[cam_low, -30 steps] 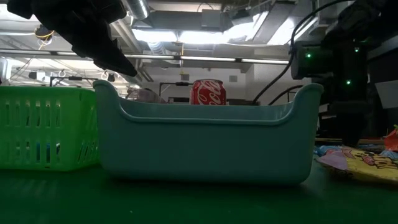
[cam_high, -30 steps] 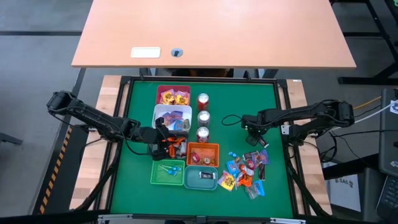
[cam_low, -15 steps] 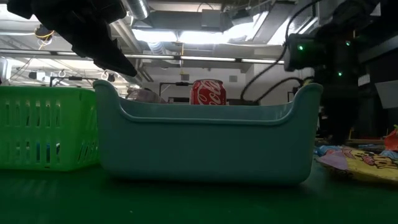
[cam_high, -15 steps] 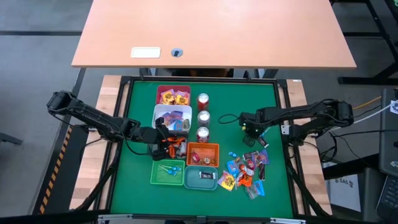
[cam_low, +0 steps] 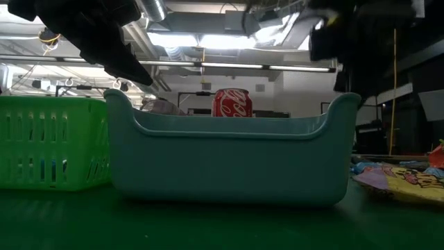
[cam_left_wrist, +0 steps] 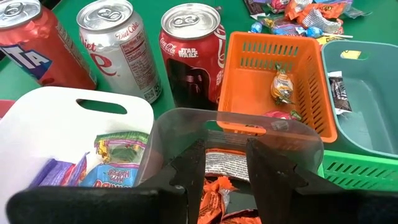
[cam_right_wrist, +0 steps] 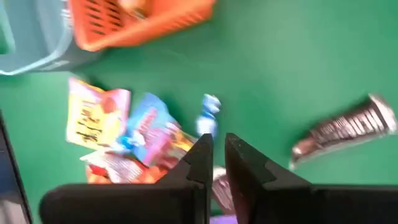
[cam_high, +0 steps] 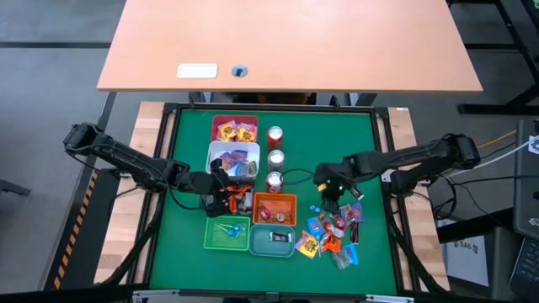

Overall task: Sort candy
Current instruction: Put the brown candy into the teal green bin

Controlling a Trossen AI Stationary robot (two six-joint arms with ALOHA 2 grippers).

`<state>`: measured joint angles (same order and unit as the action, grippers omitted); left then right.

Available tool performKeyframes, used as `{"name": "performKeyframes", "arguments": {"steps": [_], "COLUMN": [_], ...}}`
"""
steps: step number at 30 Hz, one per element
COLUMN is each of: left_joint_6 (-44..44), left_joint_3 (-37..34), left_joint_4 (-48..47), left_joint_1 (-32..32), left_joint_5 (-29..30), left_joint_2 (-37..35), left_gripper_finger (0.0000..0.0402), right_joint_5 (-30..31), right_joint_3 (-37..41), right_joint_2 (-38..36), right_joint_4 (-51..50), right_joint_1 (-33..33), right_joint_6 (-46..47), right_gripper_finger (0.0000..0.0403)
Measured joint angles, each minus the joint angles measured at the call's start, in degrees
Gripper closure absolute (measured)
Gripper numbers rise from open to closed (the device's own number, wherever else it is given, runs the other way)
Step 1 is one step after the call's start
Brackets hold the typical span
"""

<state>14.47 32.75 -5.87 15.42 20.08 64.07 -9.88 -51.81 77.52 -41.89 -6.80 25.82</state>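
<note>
The right gripper [cam_high: 329, 192] hangs over the green mat just beside the orange bin [cam_high: 274, 208], its fingers [cam_right_wrist: 200, 163] nearly together with only a narrow slit between them; whether anything is pinched there I cannot tell. A second ago it hung farther back, well apart from that bin; it has since swung in toward it. Just past its tips lie a small blue sweet [cam_right_wrist: 209, 113] and a dark bar [cam_right_wrist: 346, 129]; the loose candy [cam_high: 335, 229] lies heaped near it.

The left gripper [cam_high: 226, 197] has not moved. It sits over the clear bin [cam_left_wrist: 236, 134], fingers [cam_left_wrist: 189, 169] apart, above orange wrappers [cam_left_wrist: 211, 198]. Beside it, the white bin [cam_left_wrist: 59, 134] holds blue and green packets, the orange bin [cam_left_wrist: 278, 84] a few sweets, the teal bin [cam_left_wrist: 367, 93] a dark bar. Farther off, the green bin [cam_high: 227, 233] holds blue lollipops and the red bin [cam_high: 233, 129] yellow sweets. Three cans [cam_high: 274, 158] stand behind.

In the low view the teal bin's wall [cam_low: 229, 163] hides its contents, and both arms show only as dark shapes.
</note>
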Motion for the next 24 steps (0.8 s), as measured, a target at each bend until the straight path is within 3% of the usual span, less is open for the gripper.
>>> {"name": "performKeyframes", "arguments": {"steps": [7, 13, 19, 24], "left_joint_6": [0.0, 0.0, 0.0, 0.0], "left_joint_3": [0.0, 0.0, 0.0, 0.0], "left_joint_4": [0.0, 0.0, 0.0, 0.1], "left_joint_1": [0.0, 0.0, 0.0, 0.0], "left_joint_5": [0.0, -0.1, -0.2, -0.2], "left_joint_2": [0.0, 0.0, 0.0, 0.0], "left_gripper_finger": [0.0295, 0.0295, 0.0295, 0.0295], "right_joint_5": [11.8, 13.8, 14.5, 20.4], "right_joint_3": [-1.1, -1.1, -1.1, -1.0], "right_joint_2": [0.0, 0.0, 0.4, 3.6], "right_joint_4": [1.4, 1.2, -2.8, -9.6], "right_joint_1": [-6.3, -6.7, -6.6, -6.6], "right_joint_6": [2.7, 8.6, 17.2, 25.9], "right_gripper_finger": [0.0385, 0.0381, 0.0312, 0.024]}}
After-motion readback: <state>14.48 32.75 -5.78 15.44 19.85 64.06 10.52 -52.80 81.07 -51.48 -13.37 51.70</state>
